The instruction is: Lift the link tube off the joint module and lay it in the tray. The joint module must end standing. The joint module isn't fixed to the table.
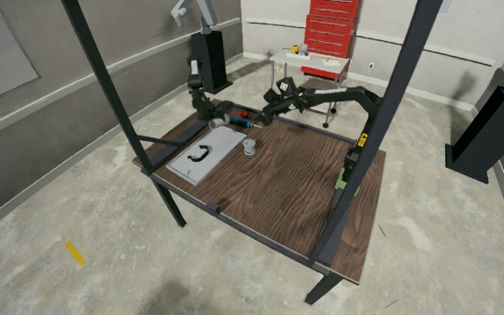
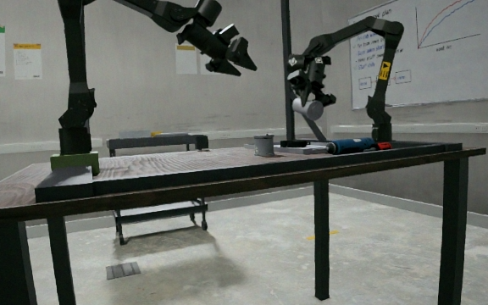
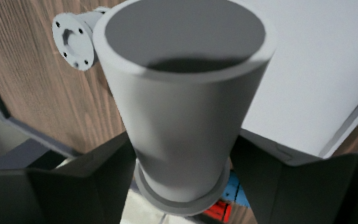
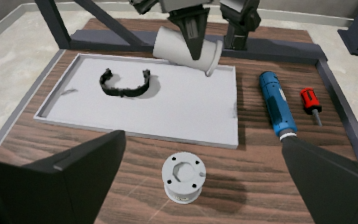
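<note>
The link tube (image 1: pixel 219 122) is a pale grey cylinder, held tilted in the air over the far end of the grey tray (image 1: pixel 208 153). My left gripper (image 3: pixel 181 133) is shut on the link tube (image 3: pixel 185 100) near its flanged end. The tube also shows in the right wrist view (image 4: pixel 187 50) and in the exterior view (image 2: pixel 307 108). The joint module (image 1: pixel 249 146) stands upright on the table beside the tray, apart from the tube; it also shows in the right wrist view (image 4: pixel 183 177). My right gripper (image 2: pixel 244 59) is open and empty, high above the table.
A black curved clip lies in the tray (image 4: pixel 140 102). A blue tool (image 4: pixel 276 107) and a small red screwdriver (image 4: pixel 311 102) lie on the table beside the tray's far end. Black frame posts stand at the table's edges.
</note>
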Tool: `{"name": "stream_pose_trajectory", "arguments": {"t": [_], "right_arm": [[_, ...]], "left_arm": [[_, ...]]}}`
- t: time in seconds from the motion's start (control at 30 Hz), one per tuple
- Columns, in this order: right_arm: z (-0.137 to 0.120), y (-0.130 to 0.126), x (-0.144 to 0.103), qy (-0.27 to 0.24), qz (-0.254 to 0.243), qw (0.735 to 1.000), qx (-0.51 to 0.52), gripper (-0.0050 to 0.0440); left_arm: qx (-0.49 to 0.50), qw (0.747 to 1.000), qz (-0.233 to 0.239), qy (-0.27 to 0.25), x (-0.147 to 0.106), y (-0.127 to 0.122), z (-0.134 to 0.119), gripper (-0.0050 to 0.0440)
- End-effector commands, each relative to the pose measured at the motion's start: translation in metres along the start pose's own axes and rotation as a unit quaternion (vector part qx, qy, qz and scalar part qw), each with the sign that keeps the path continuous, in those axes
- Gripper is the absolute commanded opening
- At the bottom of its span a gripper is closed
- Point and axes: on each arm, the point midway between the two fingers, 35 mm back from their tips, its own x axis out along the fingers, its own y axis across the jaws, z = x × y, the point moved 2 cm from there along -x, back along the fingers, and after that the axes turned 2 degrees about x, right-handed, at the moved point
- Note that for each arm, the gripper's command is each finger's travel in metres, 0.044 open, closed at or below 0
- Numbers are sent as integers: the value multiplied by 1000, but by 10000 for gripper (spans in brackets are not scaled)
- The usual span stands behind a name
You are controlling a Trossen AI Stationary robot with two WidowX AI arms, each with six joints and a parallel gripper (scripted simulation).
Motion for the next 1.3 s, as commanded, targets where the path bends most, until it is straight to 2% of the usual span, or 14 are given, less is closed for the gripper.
{"name": "stream_pose_trajectory", "arguments": {"t": [0.0,0.27,0.47,0.87,1.27], "right_arm": [[8,0,-5,-12,-1,1000,0,440],[8,0,-5,-12,-1,1000,0,440],[8,0,-5,-12,-1,1000,0,440],[8,0,-5,-12,-1,1000,0,440],[8,0,-5,-12,-1,1000,0,440]], "left_arm": [[18,998,22,62,-5,-5,5,214],[46,991,39,121,-4,-13,9,214],[58,988,38,139,1,-20,7,214],[59,988,37,139,47,-44,18,214],[59,988,37,139,60,-51,21,214]]}}
